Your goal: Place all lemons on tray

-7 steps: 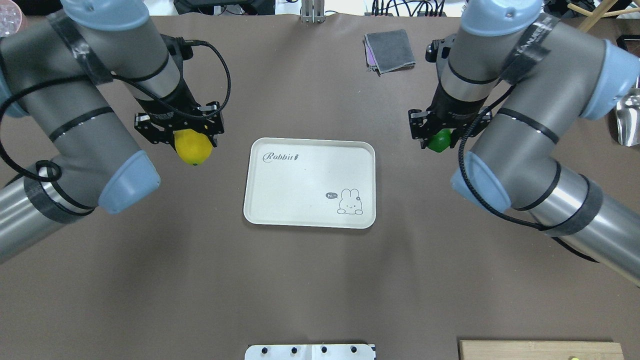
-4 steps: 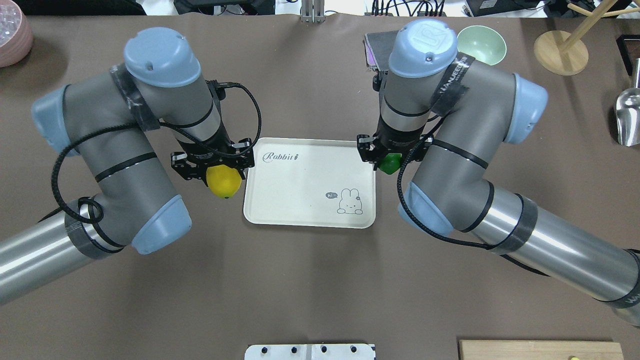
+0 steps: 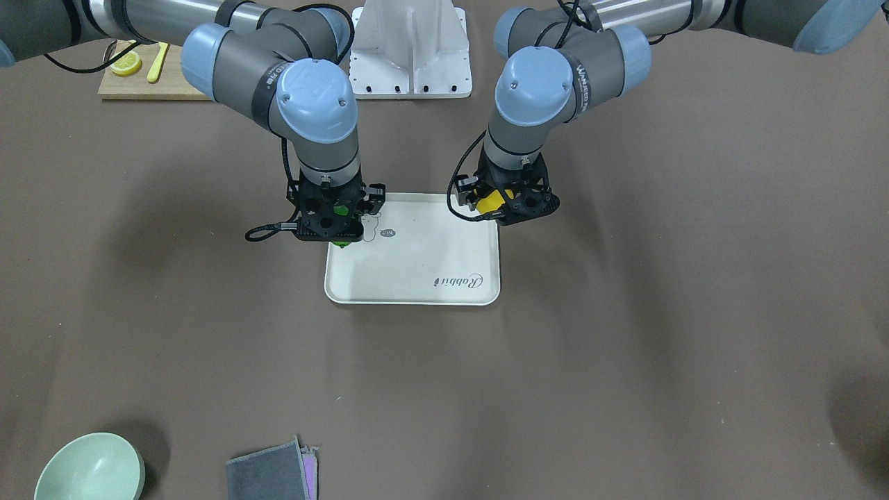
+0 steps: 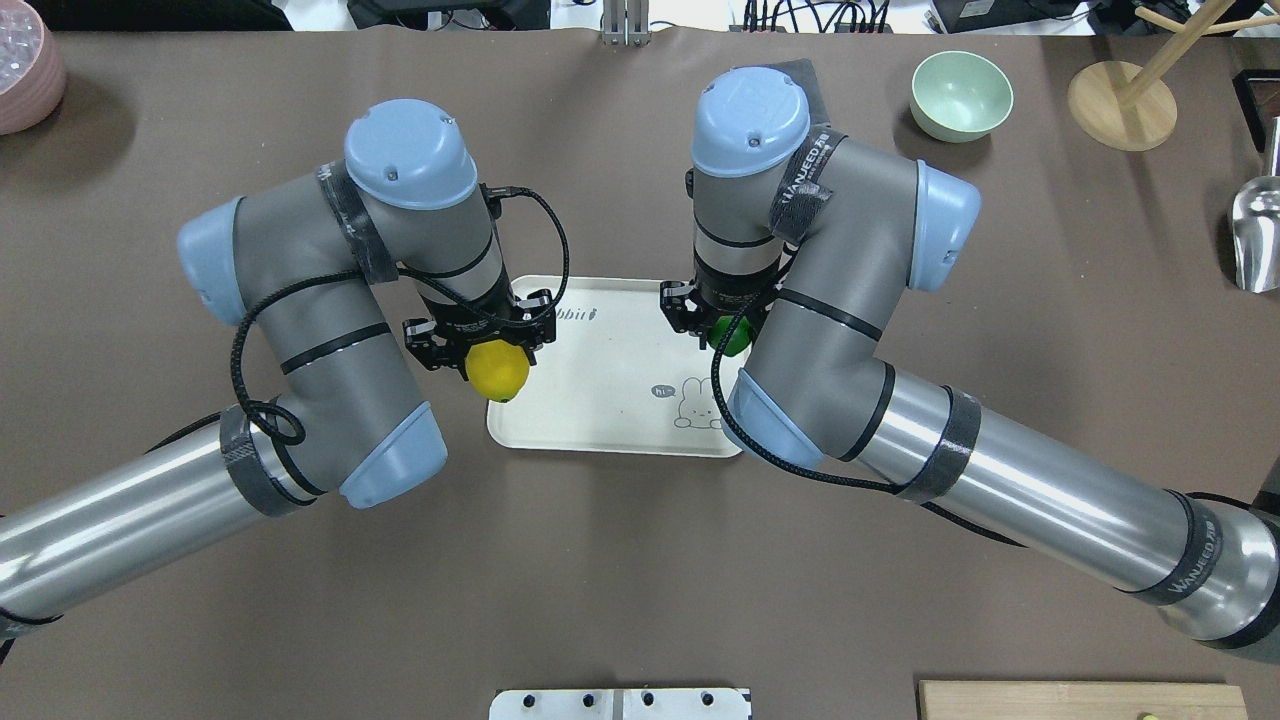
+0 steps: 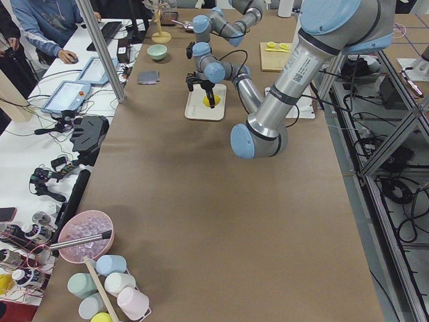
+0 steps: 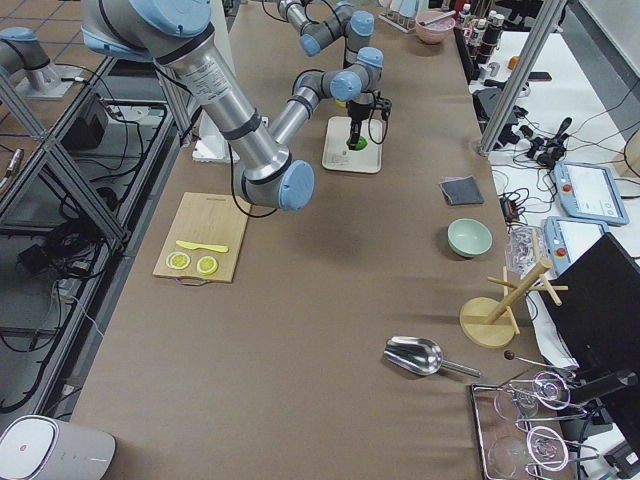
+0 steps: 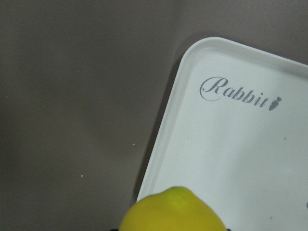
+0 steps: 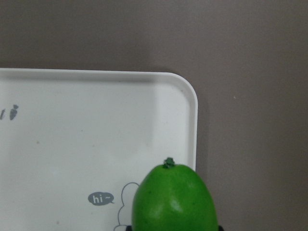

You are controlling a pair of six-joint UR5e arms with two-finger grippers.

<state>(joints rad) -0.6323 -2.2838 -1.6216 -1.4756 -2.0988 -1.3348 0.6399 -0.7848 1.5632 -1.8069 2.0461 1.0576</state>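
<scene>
End effectors (image 4: 490, 352) (image 4: 722, 326): two lemons (image 4: 499, 374) (image 4: 735, 341); one tray (image 4: 600, 400)

Background clutter rundown: a mint-green bowl (image 4: 961, 95) sits out past the fingers of the right gripper (image 4: 722, 335), well apart from them. A folded grey cloth (image 3: 274, 476) with a purple edge lies closer to those fingers, on the same far side. Further off that way there's a wooden peg stand (image 4: 1120, 105) and a shiny metal scoop (image 4: 1255, 240). Back behind the right fingers is a wooden cutting board (image 6: 215, 215) carrying two lemon slices (image 6: 207, 265) and a yellow knife (image 6: 200, 245). Way off from the left gripper (image 4: 497, 372) fingers there's a pink bowl (image 5: 84, 236), with pastel cups (image 5: 107, 292) beside it.
</scene>
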